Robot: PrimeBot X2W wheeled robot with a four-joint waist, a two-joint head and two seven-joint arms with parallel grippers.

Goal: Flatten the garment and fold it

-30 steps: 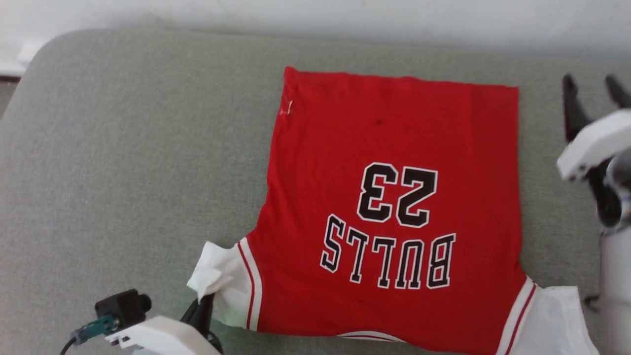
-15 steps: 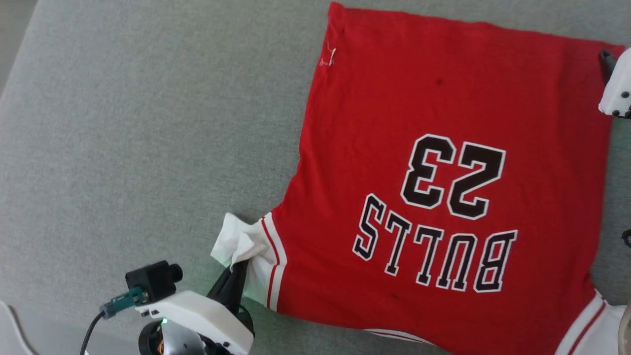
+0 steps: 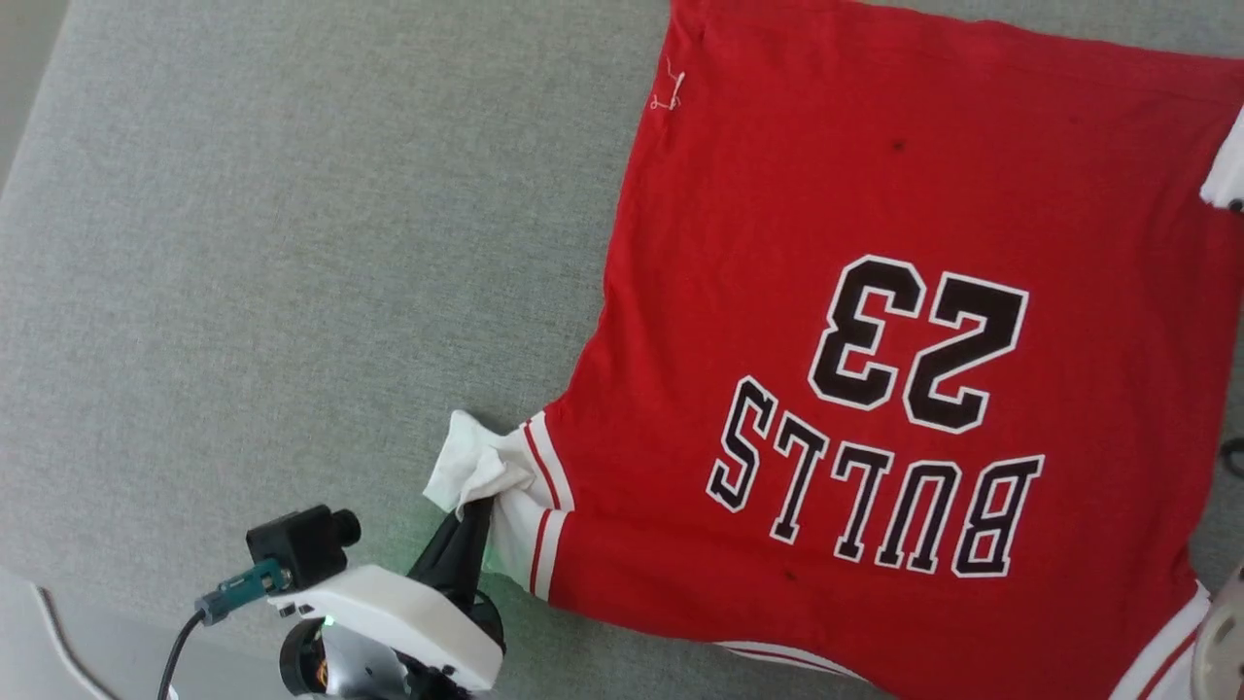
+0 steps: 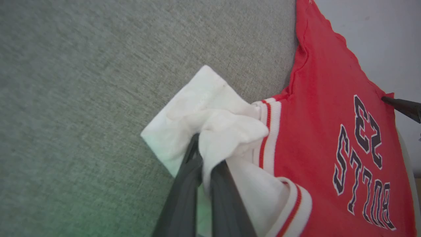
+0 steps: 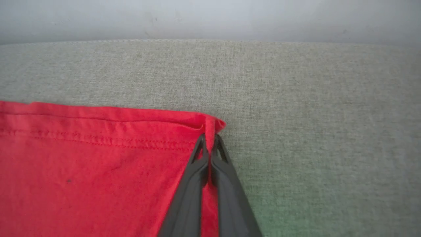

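Note:
The garment (image 3: 875, 224), a red T-shirt with white sleeve ends and a dark "BULLS 23" print, lies flat on the grey cushion (image 3: 292, 243), collar toward me. My left gripper (image 3: 476, 507) is shut on the bunched white left sleeve (image 4: 204, 121), its two dark fingers (image 4: 184, 194) pinching the fabric. In the right wrist view my right gripper (image 5: 209, 144) is shut on the far right hem corner of the garment (image 5: 98, 164), red cloth pinched between its fingers. In the head view only a white piece of the right arm (image 3: 1226, 170) shows at the right edge.
The cushion runs wide to the left of the shirt. A pale wall (image 5: 210, 16) rises just behind the cushion's far edge. The left wrist camera and its cable (image 3: 253, 574) stick out at the lower left.
The head camera has tilted down and the picture shifted. My right gripper, open beside the shirt a second ago, has closed on the hem corner. The left grip on the sleeve is unchanged.

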